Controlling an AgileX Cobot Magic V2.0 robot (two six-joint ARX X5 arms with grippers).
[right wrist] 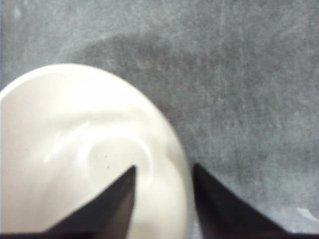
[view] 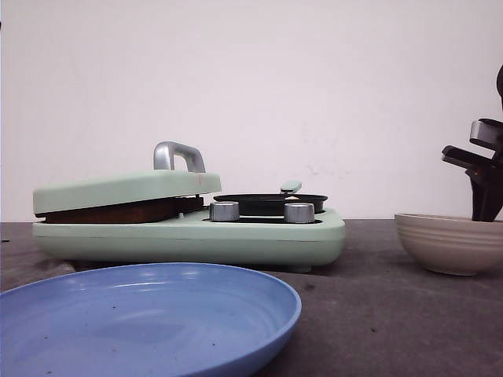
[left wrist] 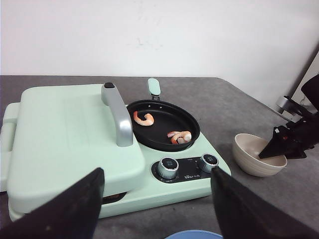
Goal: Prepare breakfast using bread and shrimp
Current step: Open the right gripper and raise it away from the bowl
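We've got the right gripper (right wrist: pixel 162 186) straddling the bowl (view: pixel 448 242) rim, slightly open, empty; left gripper (left wrist: pixel 155 199) wide open, empty, back in front of the breakfast maker.

A mint-green breakfast maker (view: pixel 189 236) is seen on the dark grey desk (view: pixel 377 314), with a white wall (view: pixel 314 78) behind. Its lid (left wrist: pixel 65 134), fitted with a silver handle (left wrist: pixel 119 117), is lowered on the left side. A black round pan (left wrist: pixel 164 124) with a green handle (left wrist: pixel 154 86) is set on the right side, above two silver knobs (left wrist: pixel 168 167). A blue plate (view: pixel 141 318) is placed nearest the front camera. A beige ribbed bowl (view: pixel 448 243) is placed apart, to the right of the appliance.
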